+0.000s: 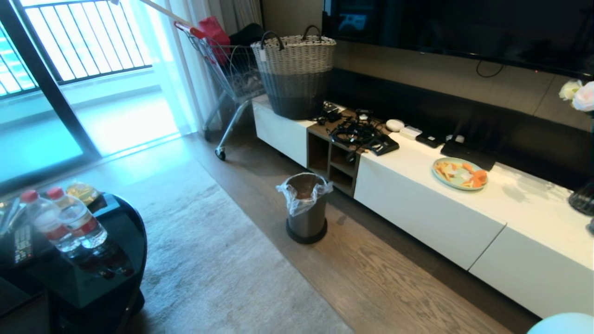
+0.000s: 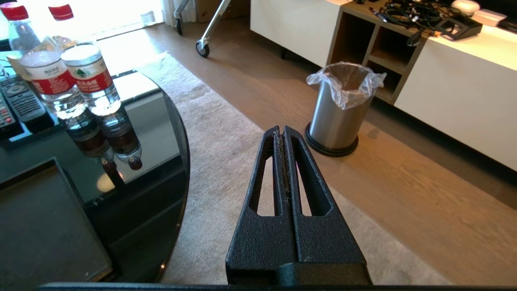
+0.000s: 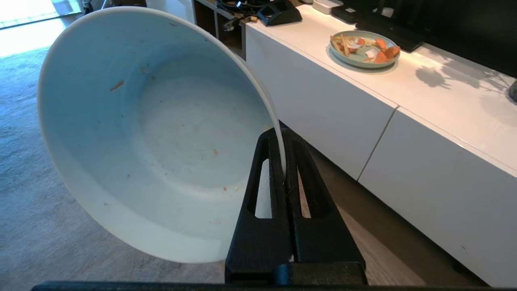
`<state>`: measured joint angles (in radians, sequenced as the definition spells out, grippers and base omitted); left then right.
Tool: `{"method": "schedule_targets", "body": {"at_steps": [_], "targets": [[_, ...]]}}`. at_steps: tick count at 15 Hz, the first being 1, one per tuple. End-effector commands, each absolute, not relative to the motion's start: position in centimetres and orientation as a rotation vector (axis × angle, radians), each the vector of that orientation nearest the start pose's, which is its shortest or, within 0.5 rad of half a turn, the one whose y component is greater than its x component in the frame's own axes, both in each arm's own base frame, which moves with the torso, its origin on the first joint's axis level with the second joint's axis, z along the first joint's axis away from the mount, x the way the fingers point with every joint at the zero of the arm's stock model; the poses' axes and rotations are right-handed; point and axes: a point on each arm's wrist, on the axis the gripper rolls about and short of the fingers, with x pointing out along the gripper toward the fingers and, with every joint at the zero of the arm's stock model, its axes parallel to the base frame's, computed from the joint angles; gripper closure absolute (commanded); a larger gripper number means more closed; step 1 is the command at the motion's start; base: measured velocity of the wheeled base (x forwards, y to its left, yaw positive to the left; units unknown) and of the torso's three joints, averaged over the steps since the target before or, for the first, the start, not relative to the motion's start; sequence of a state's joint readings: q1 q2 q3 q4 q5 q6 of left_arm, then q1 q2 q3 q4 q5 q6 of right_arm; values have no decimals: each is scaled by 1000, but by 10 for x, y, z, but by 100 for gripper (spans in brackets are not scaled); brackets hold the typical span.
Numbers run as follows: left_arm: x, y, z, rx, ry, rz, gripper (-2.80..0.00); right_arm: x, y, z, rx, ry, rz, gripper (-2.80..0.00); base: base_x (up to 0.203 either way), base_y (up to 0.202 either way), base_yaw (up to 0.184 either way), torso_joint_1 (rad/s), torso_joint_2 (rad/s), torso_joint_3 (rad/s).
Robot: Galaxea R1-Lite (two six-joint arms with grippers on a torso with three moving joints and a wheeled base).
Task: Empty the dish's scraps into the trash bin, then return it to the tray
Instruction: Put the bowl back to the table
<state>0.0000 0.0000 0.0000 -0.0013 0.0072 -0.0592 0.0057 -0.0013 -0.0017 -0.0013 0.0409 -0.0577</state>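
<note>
Bowl emptied, still to go back on the tray.

Head view: the bin point(image 1: 306, 206) stands on the floor before the cabinet point(image 1: 417, 204); neither arm shows. Left wrist view: the left gripper point(image 2: 282, 131) is closed on nothing, short of the bin, with the tray point(image 2: 40, 226) on the dark table. Right wrist view: the right gripper point(image 3: 281, 135) pinches the rim of the bowl point(image 3: 157, 133), white, deep, tipped, bare but for crumbs. Best level it before lowering flat inside the tray's rim.

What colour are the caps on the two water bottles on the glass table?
Red caps on both water bottles, clearest in the left wrist view.
</note>
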Motion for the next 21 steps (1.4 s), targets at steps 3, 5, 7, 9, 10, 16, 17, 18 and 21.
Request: {"method": "schedule_targets", "body": {"at_steps": [3, 5, 7, 9, 10, 16, 17, 18, 21], "targets": [[-23, 0, 76, -60, -2, 8, 0, -23, 1, 76, -58, -3, 47, 0, -44, 0, -1, -2, 0, 1], [-23, 0, 76, -60, -2, 8, 0, -23, 1, 76, -57, -1, 48, 0, 0, 0, 0, 0, 0, 0], [-23, 0, 76, -60, -2, 8, 0, -23, 1, 76, -50, 0, 48, 0, 0, 0, 0, 0, 0, 0], [-23, 0, 76, -60, -2, 8, 0, -23, 1, 76, -40, 1, 46, 0, 0, 0, 0, 0, 0, 0], [-23, 0, 76, -60, -2, 8, 0, -23, 1, 76, -40, 1, 46, 0, -8, -1, 81, -2, 1, 4], [-23, 0, 76, -60, -2, 8, 0, -23, 1, 76, -40, 0, 46, 0, 0, -8, 163, 2, 3, 5], [-23, 0, 76, -60, -2, 8, 0, -23, 1, 76, -40, 0, 46, 0, 1, -9, 165, 7, 2, 7], [-23, 0, 76, -60, -2, 8, 0, -23, 1, 76, -40, -1, 46, 0, 0, -6, 168, 1, 7, 1], [-23, 0, 76, -60, -2, 8, 0, -23, 1, 76, -40, -1, 46, 0, 1, -10, 168, 2, 1, 2]]}}
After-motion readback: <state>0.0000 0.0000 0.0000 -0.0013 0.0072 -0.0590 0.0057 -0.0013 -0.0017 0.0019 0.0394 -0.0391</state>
